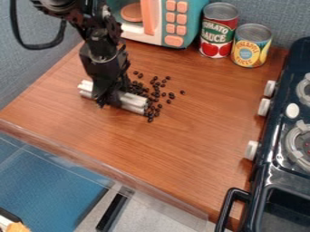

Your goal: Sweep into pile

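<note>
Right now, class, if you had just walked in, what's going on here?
A black robot arm has its gripper closed around a silvery bar on the wooden counter, apparently to sweep up the dark beans. They lie loosely clustered around one end of the bar, with a few strays, not yet a neat pile.

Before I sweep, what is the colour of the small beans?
The beans are dark, nearly black, best seen in the camera view.
</note>
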`<state>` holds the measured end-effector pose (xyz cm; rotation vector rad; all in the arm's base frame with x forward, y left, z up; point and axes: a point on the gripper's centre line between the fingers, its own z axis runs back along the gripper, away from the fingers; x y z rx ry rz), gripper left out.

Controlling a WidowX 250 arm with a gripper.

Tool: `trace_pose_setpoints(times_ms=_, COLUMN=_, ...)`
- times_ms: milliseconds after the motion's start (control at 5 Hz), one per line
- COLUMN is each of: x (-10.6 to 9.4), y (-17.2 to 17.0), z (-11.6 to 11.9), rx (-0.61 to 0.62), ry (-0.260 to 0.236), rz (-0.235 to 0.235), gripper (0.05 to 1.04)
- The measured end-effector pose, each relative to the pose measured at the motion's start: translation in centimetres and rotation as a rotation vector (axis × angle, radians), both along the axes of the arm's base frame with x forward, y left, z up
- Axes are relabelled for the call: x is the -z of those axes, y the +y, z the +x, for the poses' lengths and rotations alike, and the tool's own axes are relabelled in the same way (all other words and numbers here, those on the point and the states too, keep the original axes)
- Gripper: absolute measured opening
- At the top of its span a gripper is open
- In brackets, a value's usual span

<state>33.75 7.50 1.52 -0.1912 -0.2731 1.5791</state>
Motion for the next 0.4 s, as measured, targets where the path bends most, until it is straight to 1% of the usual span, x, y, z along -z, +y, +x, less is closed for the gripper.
trace_pose_setpoints(times_ms=200, x=-0.07, y=0.14, z=1.39, rx=-0.010, ry=-0.014, rz=0.001, gripper=0.374)
trace_pose_setpoints(times_ms=400, x=-0.09, y=0.11, z=2.13, rx=-0.030, ry=-0.009, rz=-0.006, gripper=0.375)
